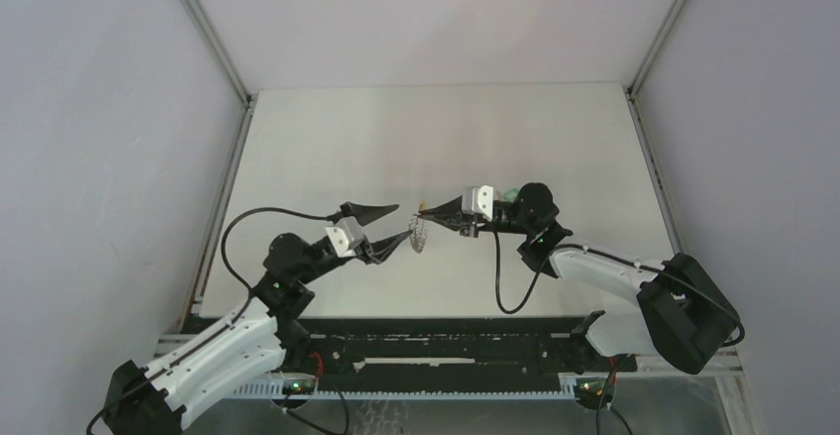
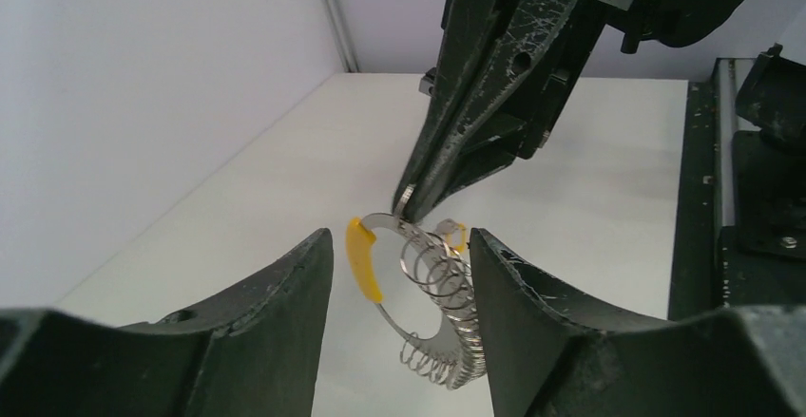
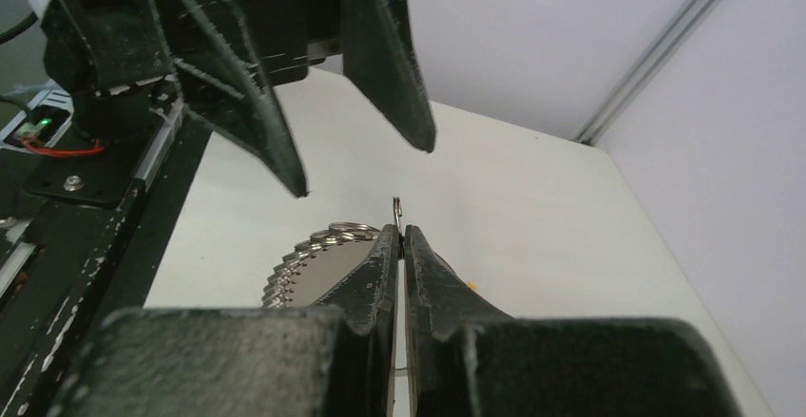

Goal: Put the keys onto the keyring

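The keyring (image 2: 411, 320) is a large grey ring with a yellow section and several small wire rings strung on it. My right gripper (image 1: 424, 219) is shut on its thin rim and holds it above the table; the rim sticks out past the closed tips (image 3: 399, 232). My left gripper (image 2: 399, 246) is open, with one finger on each side of the keyring, and the small rings lie close to its right finger (image 2: 513, 293). A small orange piece (image 2: 459, 236) shows behind the ring; I cannot tell if it is a key. A green patch (image 1: 508, 194) shows by the right wrist, mostly hidden.
The white table (image 1: 436, 138) is walled on the left, right and back. A black rail (image 1: 446, 341) runs along the near edge between the arm bases. The two grippers meet tip to tip over the table's near middle.
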